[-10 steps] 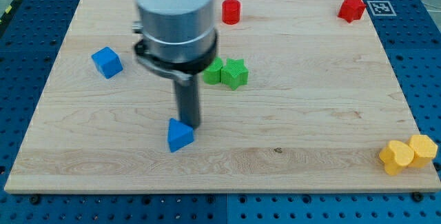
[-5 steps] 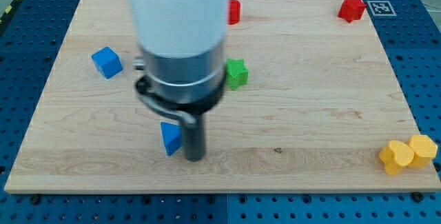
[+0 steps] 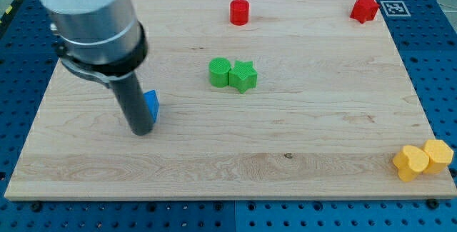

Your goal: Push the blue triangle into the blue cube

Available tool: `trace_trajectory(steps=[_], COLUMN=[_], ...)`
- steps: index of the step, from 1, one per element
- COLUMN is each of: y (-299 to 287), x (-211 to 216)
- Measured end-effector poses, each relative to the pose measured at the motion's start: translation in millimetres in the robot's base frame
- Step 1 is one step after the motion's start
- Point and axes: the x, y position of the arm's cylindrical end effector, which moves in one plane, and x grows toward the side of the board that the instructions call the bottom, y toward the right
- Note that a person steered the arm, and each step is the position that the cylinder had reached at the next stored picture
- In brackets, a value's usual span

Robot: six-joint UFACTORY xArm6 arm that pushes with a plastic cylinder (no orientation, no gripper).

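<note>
My tip (image 3: 142, 131) rests on the board at the view's left. The blue triangle (image 3: 151, 104) sits just above and right of the tip, touching the rod, and is mostly hidden behind it. The blue cube does not show; the arm's body covers the upper left of the board where it stood.
A green cylinder (image 3: 219, 71) and a green star (image 3: 243, 76) sit together at the centre. A red cylinder (image 3: 239, 11) is at the top middle, a red star (image 3: 364, 8) at the top right. Two yellow blocks (image 3: 423, 159) lie at the bottom right corner.
The arm swung from the view's centre down and then to the left. The blue triangle moved up and left with it. The blue cube is now hidden by the arm.
</note>
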Motion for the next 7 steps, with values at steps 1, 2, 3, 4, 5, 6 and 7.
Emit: trace_trajectory(steps=[1,2,3,4,5,6,7], y=[28.3,20.2,-12.0,-47.5,-50.1,-49.5,-68.6], x=[-1.6,-16.9,-33.0,-53.7,-54.3,-25.6,-28.3])
